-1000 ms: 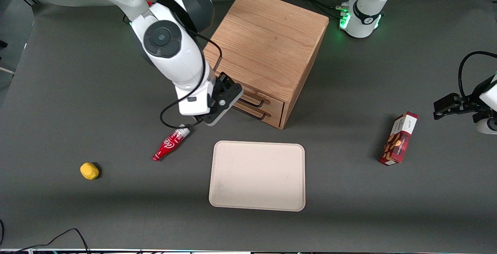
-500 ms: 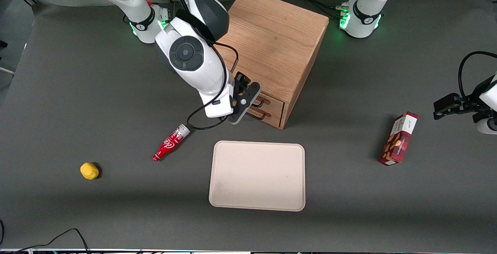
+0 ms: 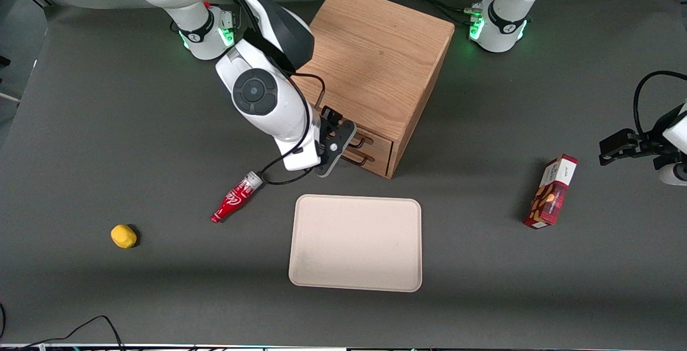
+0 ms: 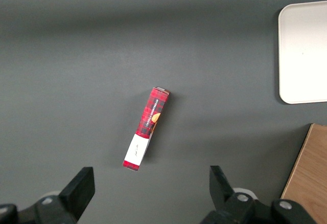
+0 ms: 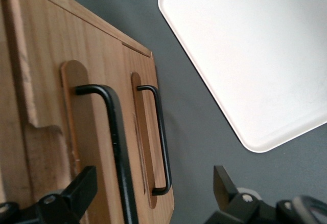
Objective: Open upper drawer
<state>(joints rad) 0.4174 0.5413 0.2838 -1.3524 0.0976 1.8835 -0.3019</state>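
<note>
The oak cabinet [image 3: 370, 66] stands at the table's middle, both drawers shut. The upper drawer [image 3: 378, 140] has a thin black bar handle [image 3: 360, 140]; the lower drawer's handle [image 3: 358, 160] sits just below it. My right gripper [image 3: 343, 139] hovers right in front of the drawer fronts, above the height of the handles, partly covering them. In the right wrist view the gripper [image 5: 152, 193] is open. The upper handle [image 5: 115, 147] appears between its fingers [image 5: 76, 193], close to one of them, untouched. The lower handle [image 5: 161, 142] shows beside it.
A beige tray [image 3: 355, 242] lies nearer the front camera than the cabinet and shows in the right wrist view [image 5: 245, 50]. A red bottle [image 3: 236, 197] and a yellow lump [image 3: 123, 235] lie toward the working arm's end. A red box [image 3: 551, 191] lies toward the parked arm's end.
My gripper has moved along the cabinet's front toward the parked arm's end, from beside the handles to directly over them, then eased back slightly. The drawers have not moved.
</note>
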